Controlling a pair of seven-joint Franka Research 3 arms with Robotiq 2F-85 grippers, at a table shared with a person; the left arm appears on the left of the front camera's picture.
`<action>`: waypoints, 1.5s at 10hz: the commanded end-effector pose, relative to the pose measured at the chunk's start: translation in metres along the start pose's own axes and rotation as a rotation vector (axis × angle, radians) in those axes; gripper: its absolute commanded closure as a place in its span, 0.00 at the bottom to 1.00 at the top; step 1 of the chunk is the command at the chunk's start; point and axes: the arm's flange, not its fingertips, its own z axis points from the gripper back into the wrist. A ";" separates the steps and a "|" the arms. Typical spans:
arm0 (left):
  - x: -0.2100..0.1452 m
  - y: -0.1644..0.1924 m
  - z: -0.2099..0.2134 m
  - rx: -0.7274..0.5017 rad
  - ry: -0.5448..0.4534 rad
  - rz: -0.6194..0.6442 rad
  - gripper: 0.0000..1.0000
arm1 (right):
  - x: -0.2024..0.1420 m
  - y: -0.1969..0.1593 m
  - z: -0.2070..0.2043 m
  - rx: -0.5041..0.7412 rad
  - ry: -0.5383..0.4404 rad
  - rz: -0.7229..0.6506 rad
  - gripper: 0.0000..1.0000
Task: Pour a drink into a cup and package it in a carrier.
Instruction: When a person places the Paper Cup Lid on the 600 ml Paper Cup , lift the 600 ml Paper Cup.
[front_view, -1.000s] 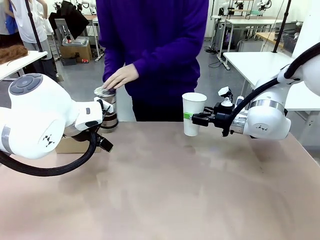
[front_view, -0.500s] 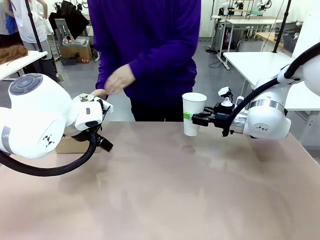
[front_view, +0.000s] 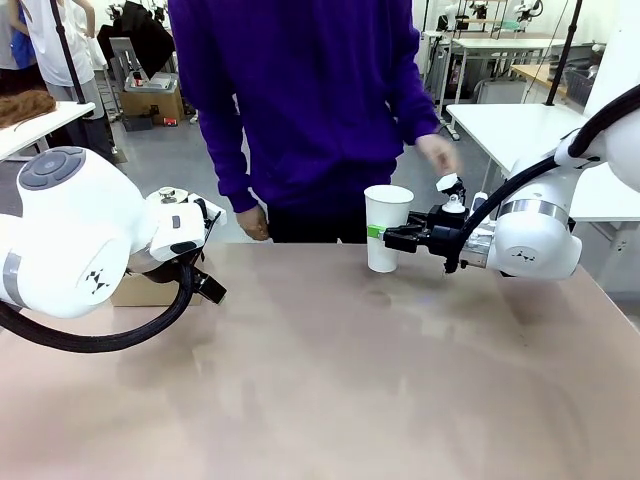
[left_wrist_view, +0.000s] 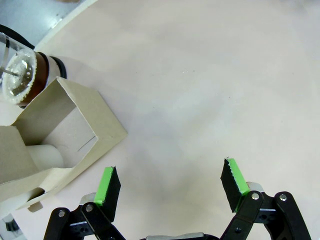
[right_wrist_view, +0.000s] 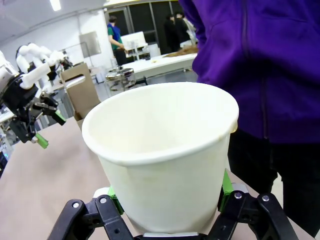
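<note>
The cup (front_view: 388, 226) is plain white paper with no lid. My right gripper (front_view: 385, 233) is shut on its side and holds it upright just above the table's far edge. From the right wrist view the cup (right_wrist_view: 165, 150) looks empty, green pads (right_wrist_view: 225, 187) pressing its wall. The drink (left_wrist_view: 35, 75) is dark liquid in a clear press pot at the far left. The cardboard carrier (left_wrist_view: 70, 131) lies beside the pot. My left gripper (left_wrist_view: 170, 185) hangs open over bare table near it.
A person in a purple top stands at the far side. One hand (front_view: 251, 222) hangs at the table edge and the other hand (front_view: 437, 154) is raised just beyond my right gripper. My left arm (front_view: 90, 240) bulks over the table's left. A white round thing (left_wrist_view: 47, 156) sits inside the carrier.
The person's hand has come off the press pot, which has gone from sight behind my left wrist. One hand dropped to the table edge, the other swung toward my right gripper. Both arms stayed still.
</note>
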 end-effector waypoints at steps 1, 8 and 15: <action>0.000 0.000 0.000 -0.002 -0.001 0.000 0.00 | 0.003 0.002 -0.002 -0.009 -0.002 -0.001 0.20; 0.000 0.000 0.000 -0.002 -0.001 0.000 0.00 | 0.003 0.002 -0.002 -0.009 -0.002 -0.001 0.20; 0.000 0.000 0.000 -0.002 -0.001 0.000 0.00 | 0.003 0.002 -0.002 -0.009 -0.002 -0.001 0.20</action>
